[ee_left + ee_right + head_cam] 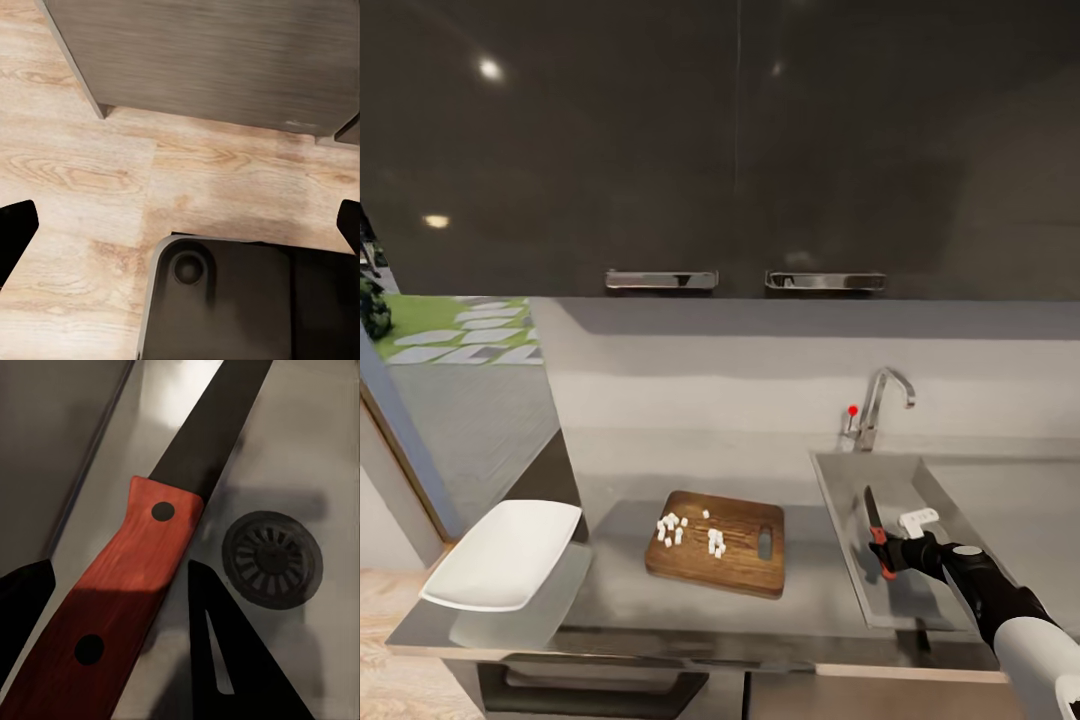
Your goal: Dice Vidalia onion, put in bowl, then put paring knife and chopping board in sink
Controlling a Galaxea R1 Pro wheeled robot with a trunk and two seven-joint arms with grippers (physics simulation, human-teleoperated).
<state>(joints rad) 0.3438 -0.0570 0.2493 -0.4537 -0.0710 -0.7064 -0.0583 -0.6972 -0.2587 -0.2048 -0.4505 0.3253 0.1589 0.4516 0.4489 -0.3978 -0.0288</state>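
1. Nearest my head camera is my right arm, its gripper [887, 552] closed on the paring knife [874, 520]. In the right wrist view the red-brown handle [112, 615] sits clamped between the two dark fingers [225, 652], with the blade running out over the basin and the round drain [272, 556] below it.
2. I judge the knife to be held above the sink [860, 480], not yet lying in it; I cannot tell whether the tip touches the basin floor.
3. Progress as I read it: the onion is cut, and small white dice [685, 530] lie on the chopping board [745, 560], which sits on the surface just beside the sink, to the left of it.
4. The bowl [505, 555] stands beyond the board from the sink, at the far end of the surface, and looks empty, so moving the dice appears undone.
5. Left to do, by my judgement: dice into the bowl, knife released into the sink, board into the sink.
6. My left gripper [180, 225] hangs over wooden floor [90, 172]; its dark fingers [15, 225] stand spread wide, holding nothing.
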